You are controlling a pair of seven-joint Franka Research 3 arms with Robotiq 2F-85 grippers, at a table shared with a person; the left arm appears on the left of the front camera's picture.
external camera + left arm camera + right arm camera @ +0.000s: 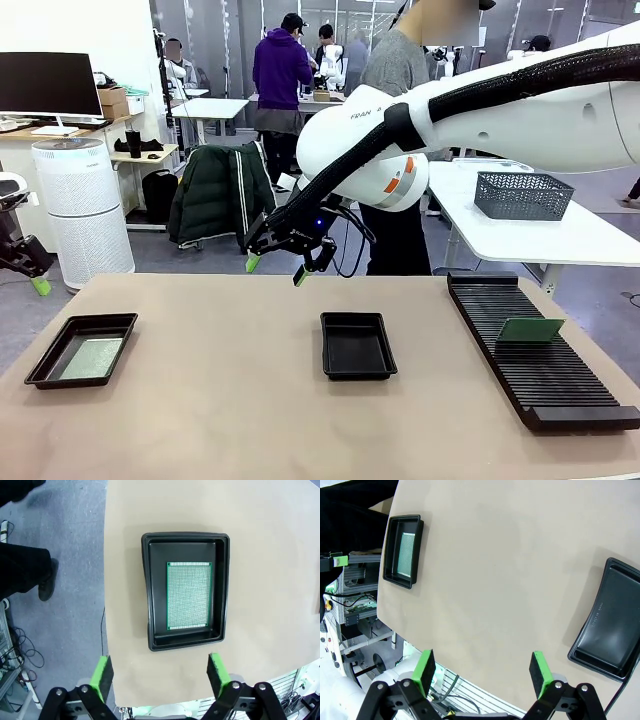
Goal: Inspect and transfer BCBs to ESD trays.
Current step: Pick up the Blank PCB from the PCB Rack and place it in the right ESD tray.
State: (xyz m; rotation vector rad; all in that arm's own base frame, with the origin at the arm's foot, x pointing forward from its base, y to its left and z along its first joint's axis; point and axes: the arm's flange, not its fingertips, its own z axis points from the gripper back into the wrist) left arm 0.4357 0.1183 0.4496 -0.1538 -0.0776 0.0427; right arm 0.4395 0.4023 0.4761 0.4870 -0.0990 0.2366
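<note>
Surface (230,400), taken from its left end: the left end effector (159,676) hangs above the left ESD tray (146,590), jaws spread wide with nothing between them; that tray holds one BCB (188,596) lying flat on its floor, face up and square to the rim; near the middle sits the second ESD tray (358,376), bare inside; above and beyond it the right arm (520,100) reaches across from the right, and the right end effector (276,268) hovers well clear of the surface, likewise released and holding nothing; at the right end lies the long slotted rack (570,385), with a second BCB (531,330) standing on edge in one of its slots; a grey mesh basket (523,195) rests on a white table (560,235) farther off.

By its look the board is thin, light and stiff; a perforated panel that should not sag, but could scratch if dragged or chip if squeezed hard; the one in the rack offers a free upper edge, so a pinch across its thickness near the middle of that edge seems the sound hold, drawn straight up out of the slot; the flat one gives little to grip, its edges sitting low between the tray walls; with one tray filled and one bare, the rack board most likely belongs in the middle tray.
</note>
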